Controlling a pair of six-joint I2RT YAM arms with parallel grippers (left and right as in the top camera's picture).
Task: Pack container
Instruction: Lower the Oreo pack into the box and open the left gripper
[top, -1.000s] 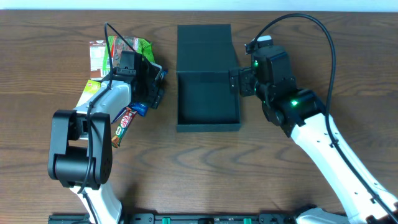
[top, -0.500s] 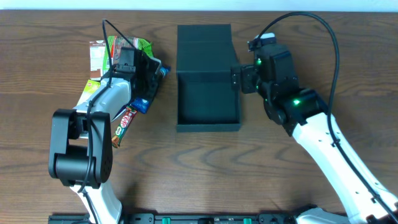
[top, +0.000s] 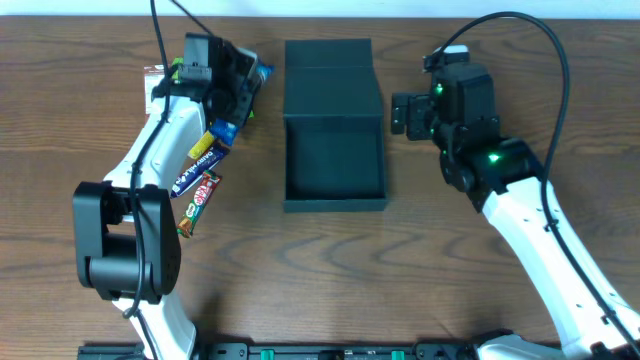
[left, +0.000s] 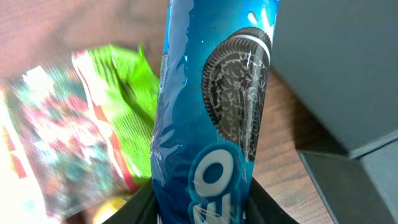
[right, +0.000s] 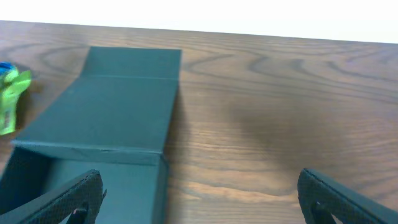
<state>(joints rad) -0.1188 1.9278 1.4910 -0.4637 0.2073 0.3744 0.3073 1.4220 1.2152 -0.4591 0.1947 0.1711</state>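
The container (top: 335, 190), a dark teal-black square box, stands open at mid-table with its lid (top: 329, 66) laid back on the far side. My left gripper (top: 246, 88) hovers left of the lid, shut on a blue Oreo packet (left: 211, 112) that stands up between its jaws. In the overhead view only the two blue ends of the Oreo packet (top: 263, 72) show. My right gripper (top: 402, 115) is wide open and empty just right of the box's far corner. In the right wrist view its fingers (right: 68, 199) straddle the container's right wall (right: 166, 180).
A blue snack bar (top: 200, 158) and a red one (top: 200, 196) lie on the wood left of the box. A green packet (left: 130, 106) and other wrappers lie under the left arm at the far left. Bare wood (right: 280, 124) stretches right of the box.
My left gripper has shut on the Oreo packet and carried it up and toward the far side. My right gripper, still open, has drawn back to the right, away from the box.
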